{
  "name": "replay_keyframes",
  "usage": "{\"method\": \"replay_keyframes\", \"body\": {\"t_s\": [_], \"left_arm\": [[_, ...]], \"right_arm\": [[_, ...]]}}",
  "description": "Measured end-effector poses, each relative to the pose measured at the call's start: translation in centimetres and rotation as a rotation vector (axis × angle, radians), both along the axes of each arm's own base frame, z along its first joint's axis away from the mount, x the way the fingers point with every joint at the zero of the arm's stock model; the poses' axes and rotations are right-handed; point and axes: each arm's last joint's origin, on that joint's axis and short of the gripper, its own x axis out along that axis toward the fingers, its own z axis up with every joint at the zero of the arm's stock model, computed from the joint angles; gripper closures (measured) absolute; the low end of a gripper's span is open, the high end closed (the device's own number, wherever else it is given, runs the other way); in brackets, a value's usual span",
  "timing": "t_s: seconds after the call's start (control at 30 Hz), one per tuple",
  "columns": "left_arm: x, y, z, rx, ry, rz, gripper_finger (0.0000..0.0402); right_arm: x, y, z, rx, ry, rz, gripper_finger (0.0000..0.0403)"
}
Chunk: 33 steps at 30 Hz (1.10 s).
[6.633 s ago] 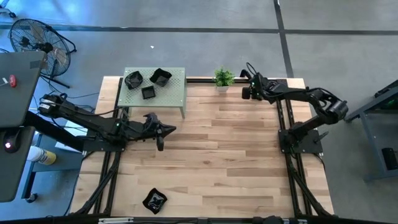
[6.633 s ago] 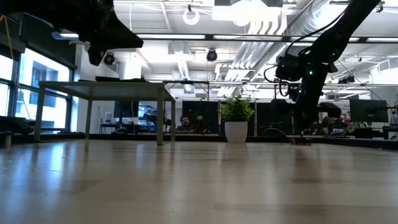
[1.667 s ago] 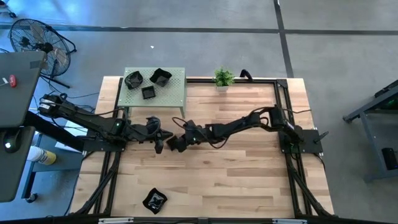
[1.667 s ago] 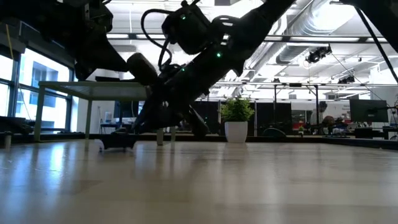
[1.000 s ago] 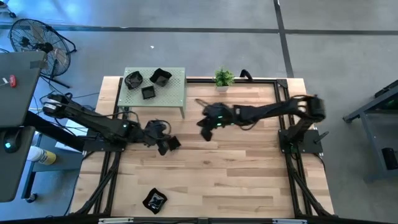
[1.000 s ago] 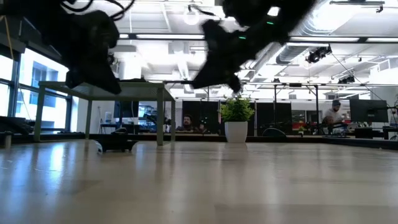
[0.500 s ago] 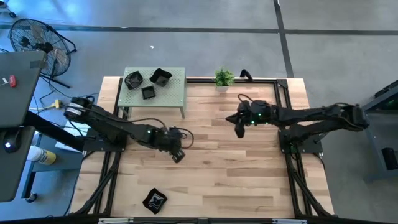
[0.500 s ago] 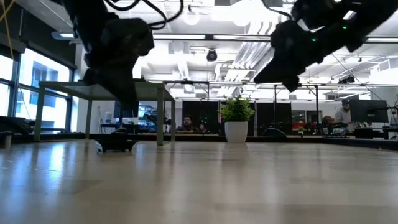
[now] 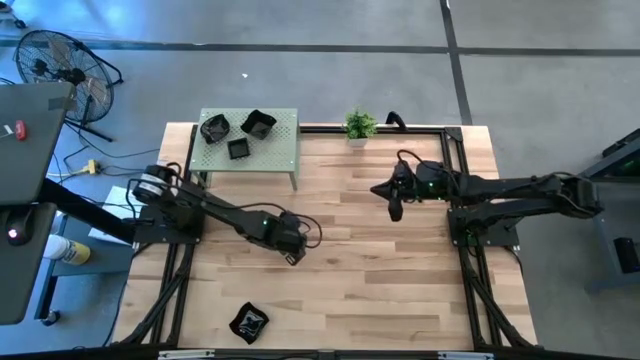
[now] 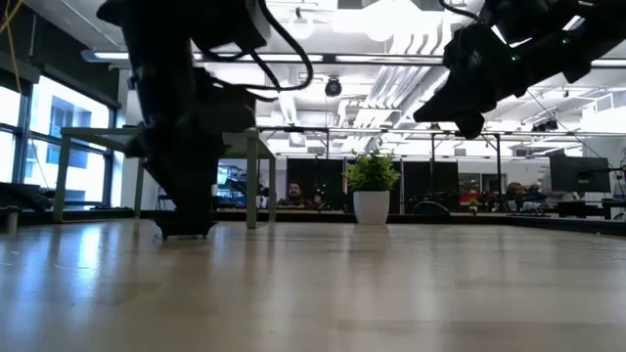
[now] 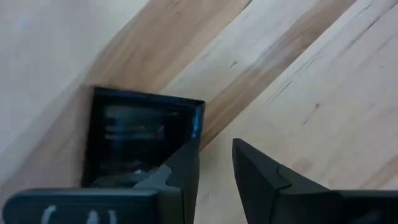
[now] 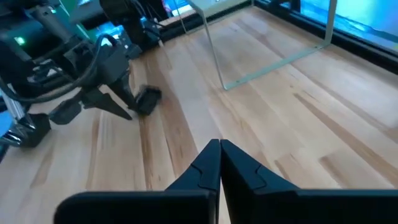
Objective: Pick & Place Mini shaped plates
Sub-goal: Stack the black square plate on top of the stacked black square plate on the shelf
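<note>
- Left pincer (image 11: 214, 165) low over the wooden desk (image 9: 400, 270), fingers apart, one apparently on the rim of a small glossy black square plate (image 11: 140, 140) just beneath.
- Right pincer (image 12: 219, 163) together, empty, well apart.
- Risk: lifting away could drag the released plate.

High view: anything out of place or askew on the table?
Mostly tidy. Three mini plates sit on the green stand. One plate lies alone near the table's front edge, far from the rest. Another square plate lies flat on the wood at the left gripper. Nothing looks spilled or broken.
</note>
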Motion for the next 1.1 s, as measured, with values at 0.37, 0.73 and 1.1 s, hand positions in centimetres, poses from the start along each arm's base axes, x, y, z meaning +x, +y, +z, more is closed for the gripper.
{"method": "replay_keyframes", "body": {"t_s": [0.37, 0.73, 1.1], "left_arm": [[-0.3, 0.1, -0.5, 0.019, 0.051, -0.003, 0.0366], [-0.2, -0.1, 0.5, -0.018, 0.108, -0.028, 0.0395], [0.4, 1.1, 3.7, 0.024, 0.207, -0.082, 0.0295]], "right_arm": [[-0.2, 0.0, 0.4, -0.001, -0.023, -0.009, 0.0401], [-0.2, 0.0, 0.3, 0.000, -0.017, -0.009, 0.0401], [-0.2, 0.0, 0.3, 0.002, -0.017, -0.006, 0.0401]]}}
